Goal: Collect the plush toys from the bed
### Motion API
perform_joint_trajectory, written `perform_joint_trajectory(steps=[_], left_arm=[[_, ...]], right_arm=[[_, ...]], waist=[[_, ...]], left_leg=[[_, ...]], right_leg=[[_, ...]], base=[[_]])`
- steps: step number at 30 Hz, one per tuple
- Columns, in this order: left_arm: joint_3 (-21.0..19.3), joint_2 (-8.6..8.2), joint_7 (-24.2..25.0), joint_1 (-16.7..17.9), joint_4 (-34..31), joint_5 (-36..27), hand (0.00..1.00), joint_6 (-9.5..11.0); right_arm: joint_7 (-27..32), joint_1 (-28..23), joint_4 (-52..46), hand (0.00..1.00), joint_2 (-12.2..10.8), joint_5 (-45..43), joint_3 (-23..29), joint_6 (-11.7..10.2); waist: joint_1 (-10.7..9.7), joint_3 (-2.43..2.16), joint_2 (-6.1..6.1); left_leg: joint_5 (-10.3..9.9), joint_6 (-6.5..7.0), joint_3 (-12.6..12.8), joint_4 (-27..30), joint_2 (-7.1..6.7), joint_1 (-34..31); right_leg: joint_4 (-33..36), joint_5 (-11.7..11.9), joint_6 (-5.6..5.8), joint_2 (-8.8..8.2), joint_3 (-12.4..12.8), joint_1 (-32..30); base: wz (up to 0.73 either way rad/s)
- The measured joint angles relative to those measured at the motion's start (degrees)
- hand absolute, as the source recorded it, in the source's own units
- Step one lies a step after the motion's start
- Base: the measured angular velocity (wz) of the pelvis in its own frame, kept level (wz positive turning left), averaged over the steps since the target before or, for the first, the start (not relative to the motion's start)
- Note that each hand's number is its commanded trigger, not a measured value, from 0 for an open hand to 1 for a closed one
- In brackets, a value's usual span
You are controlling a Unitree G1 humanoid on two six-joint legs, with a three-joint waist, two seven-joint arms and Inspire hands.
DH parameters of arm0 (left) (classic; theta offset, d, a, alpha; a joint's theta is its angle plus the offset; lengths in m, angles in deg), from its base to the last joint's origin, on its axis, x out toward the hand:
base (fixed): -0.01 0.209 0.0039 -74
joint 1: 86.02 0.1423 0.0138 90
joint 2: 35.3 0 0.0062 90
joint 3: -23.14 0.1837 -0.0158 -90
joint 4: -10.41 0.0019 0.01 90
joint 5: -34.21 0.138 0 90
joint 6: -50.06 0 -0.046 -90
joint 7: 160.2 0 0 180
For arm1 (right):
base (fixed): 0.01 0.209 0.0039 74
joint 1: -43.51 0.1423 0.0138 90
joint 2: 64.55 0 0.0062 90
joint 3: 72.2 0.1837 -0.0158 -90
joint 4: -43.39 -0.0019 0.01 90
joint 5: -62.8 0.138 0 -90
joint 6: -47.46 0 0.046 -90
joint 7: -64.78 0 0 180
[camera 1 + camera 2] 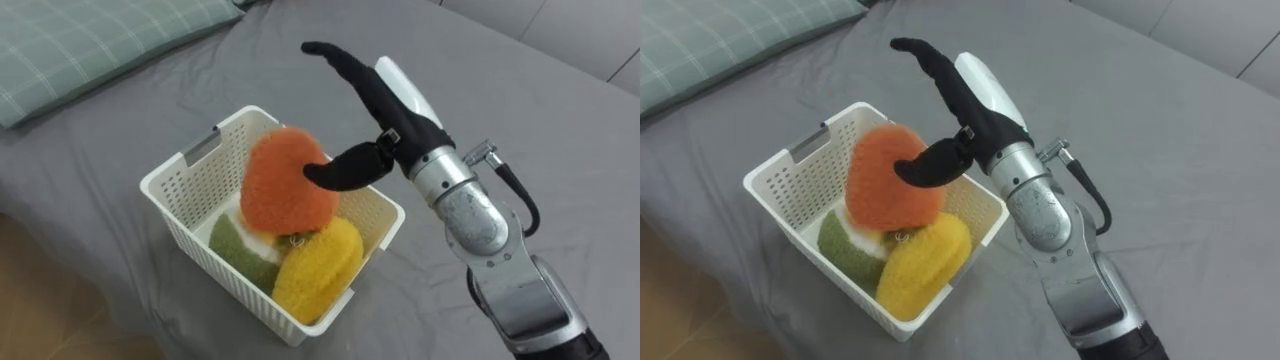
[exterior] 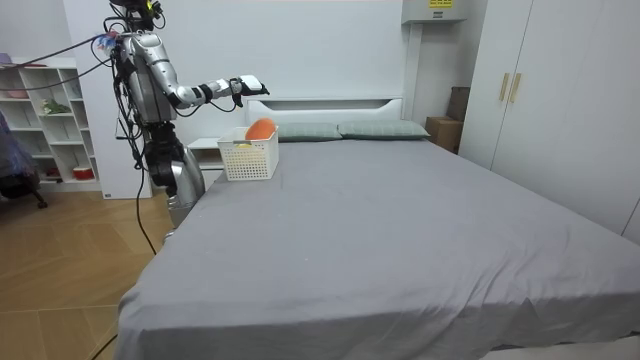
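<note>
From my head I look down on my right hand (image 1: 388, 112), which hangs over the far right corner of the basket (image 1: 187, 160). Its fingers are stretched out straight and apart, pointing away over the bed (image 1: 520, 80), and it grips nothing. The dark thumb bends across in front of the orange toy (image 1: 283, 182), and I cannot tell whether it touches it. All three toys lie in the basket. The orange toy is a fuzzy, rounded lump heaped on top and rising above the rim. Under it sit the green toy (image 1: 238, 246) on the left and the yellow toy (image 1: 316, 262) at the near corner, both of the same rough plush, with a white patch between green and orange. The basket is white plastic, rectangular, with walls pierced by rows of small holes and a slot handle at one end. The sheet is smooth grey cloth with a few soft creases, and a pale green checked pillow (image 1: 90, 45) lies at the far left. The room view adds that I stand upright on the wooden floor (image 2: 60, 270) at the bed's left edge, near its head. My arm reaches level over the basket, which sits close to that edge just short of the pillows, and a white wardrobe (image 2: 560, 90) stands at the room view's right.
</note>
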Motion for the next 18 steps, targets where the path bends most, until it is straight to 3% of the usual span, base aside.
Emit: perform_joint_trajectory(steps=[18], left_arm=[[-0.1, 0.08, -0.1, 0.0, 0.0, -0.1, 0.0, 0.1]], right_arm=[[0.2, -3.0, 1.6, 0.0, 0.9, 0.2, 0.3, 0.0]], waist=[[-1.5, 0.07, 0.3]], left_leg=[[0.0, 0.03, 0.2, 0.1, 0.02, 0.0]], right_leg=[[0.0, 0.0, 0.01, -0.06, 0.0, -0.1]], base=[[0.0]])
